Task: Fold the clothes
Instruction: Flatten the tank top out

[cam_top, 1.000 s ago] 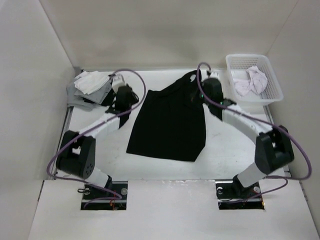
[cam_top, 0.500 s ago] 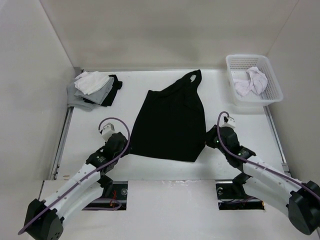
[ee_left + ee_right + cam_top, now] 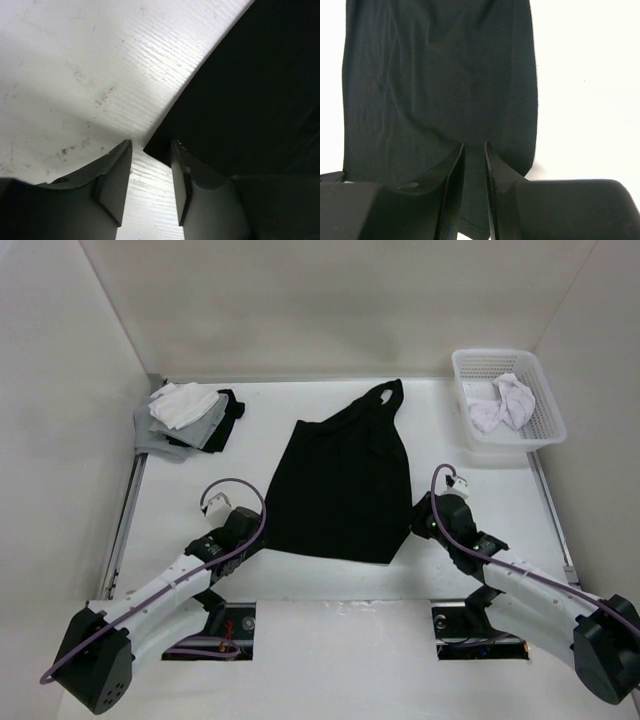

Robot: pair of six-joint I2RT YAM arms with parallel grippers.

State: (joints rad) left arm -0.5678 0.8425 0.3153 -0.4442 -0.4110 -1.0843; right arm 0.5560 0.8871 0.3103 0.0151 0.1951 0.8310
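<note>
The clothes [image 3: 345, 480] are one black garment, spread flat mid-table with a strap loop pointing to the back. My left gripper [image 3: 257, 533] is low at its near-left corner. In the left wrist view the gripper [image 3: 151, 149] is open and the corner of the black fabric [image 3: 250, 90] pokes between the fingertips, the right finger resting over the cloth. My right gripper [image 3: 419, 519] is at the near-right corner. Its jaws [image 3: 474, 147] stand a narrow gap apart over the flat fabric [image 3: 440, 75], with the hem showing below them.
A pile of white, grey and black garments [image 3: 185, 415] lies at the back left. At the back right stands a white basket [image 3: 497, 353] holding a white garment [image 3: 500, 405]. Walls enclose the table on three sides.
Both arms have drawn back from the garment's far end to its near corners. Both grippers have opened. The garment's far end now lies flat with its strap stretched toward the back.
</note>
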